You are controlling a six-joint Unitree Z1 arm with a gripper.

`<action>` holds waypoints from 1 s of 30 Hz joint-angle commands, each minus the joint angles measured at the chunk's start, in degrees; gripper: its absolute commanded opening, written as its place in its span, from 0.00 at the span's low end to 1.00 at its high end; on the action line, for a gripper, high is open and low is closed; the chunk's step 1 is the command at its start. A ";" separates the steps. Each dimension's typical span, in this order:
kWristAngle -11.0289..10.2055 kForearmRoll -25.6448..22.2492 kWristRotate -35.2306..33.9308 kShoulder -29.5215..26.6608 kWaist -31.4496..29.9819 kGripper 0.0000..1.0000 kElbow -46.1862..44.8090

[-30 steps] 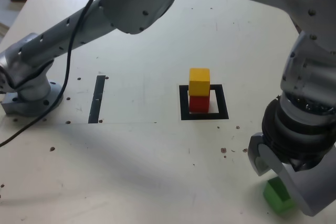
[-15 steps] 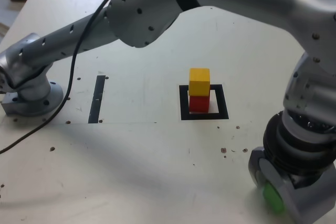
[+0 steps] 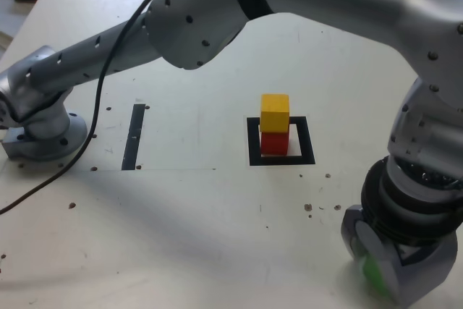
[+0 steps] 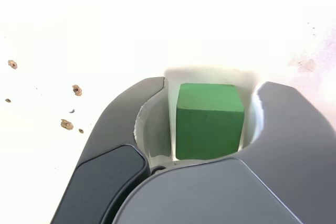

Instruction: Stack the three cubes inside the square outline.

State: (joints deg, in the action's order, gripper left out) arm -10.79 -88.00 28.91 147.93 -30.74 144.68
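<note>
Pale and speckled with small brown flecks, the bench (image 3: 217, 222) carries three cubes, one square frame and one straight strip. I count one red cube (image 3: 273, 142), one yellow cube (image 3: 274, 111) and one green cube (image 3: 372, 271). Red sits inside the square outline (image 3: 281, 158) — a thick black tape frame with a pale centre — and yellow rests squarely on top of it, a stack of two. The straight black strip (image 3: 134, 136) lies well apart, toward the exterior view's left, near the arm's grey base (image 3: 40, 132).

From that base I see the single arm rise across the top of the exterior view, bend at a broad elbow and drop down the exterior view's right side, with the wrist pointing steeply down at the bench. The pincer (image 3: 376, 265) is low at the lower right corner of the exterior view, well apart from the outline.

In the wrist view the green cube (image 4: 209, 120) sits between the two dark jaws of the pincer (image 4: 207, 124) — pale gaps show on both flanks of the cube, so I read the jaws as apart and straddling it, not clamped. Whether the cube rests on the bench I cannot tell for certain.
</note>
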 commanded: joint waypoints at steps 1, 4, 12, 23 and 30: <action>-0.08 -0.39 -0.09 0.42 -0.11 0.39 0.03; -0.04 -0.76 -0.12 0.47 -0.11 0.39 -0.01; -0.75 -2.53 -1.05 -0.86 -0.11 0.39 0.35; -3.74 -5.63 -9.49 -15.93 3.37 0.38 -9.80; -3.90 -5.62 -18.15 -25.14 6.89 0.38 -18.09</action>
State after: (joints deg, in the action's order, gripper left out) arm -14.57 -92.86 11.39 127.57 -24.24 127.13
